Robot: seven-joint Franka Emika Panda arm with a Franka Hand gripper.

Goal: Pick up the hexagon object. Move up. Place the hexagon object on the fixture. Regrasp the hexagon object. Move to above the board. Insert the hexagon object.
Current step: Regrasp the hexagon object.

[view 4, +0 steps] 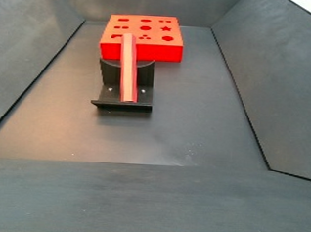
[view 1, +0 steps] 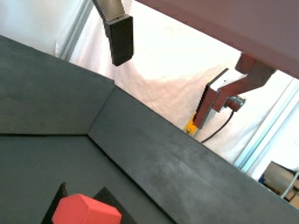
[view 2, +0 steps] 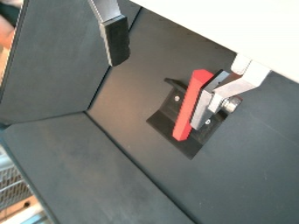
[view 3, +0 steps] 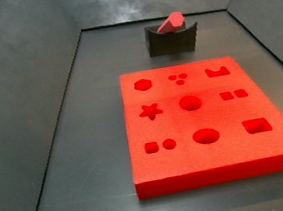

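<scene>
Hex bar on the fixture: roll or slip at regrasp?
Hex bar looks rigid and flat-sided, so probably won't roll. It leans in the fixture notch, so a nudge might slide it. Gripper is open well up and away from it, not touching.

Reds on dark grey

The bar (view 4: 128,66) is red-pink (a shade paler than the rest), lying on the dark grey-black fixture (view 4: 121,97); the board (view 3: 205,123) is bright red, with darker red in its cut-outs. The floor (view 4: 157,138) and walls are a plain matte dark grey. The gripper (view 2: 176,74) has silver fingers (view 2: 107,10) with dark pads, above the bar (view 2: 187,105) in a wrist view.
</scene>
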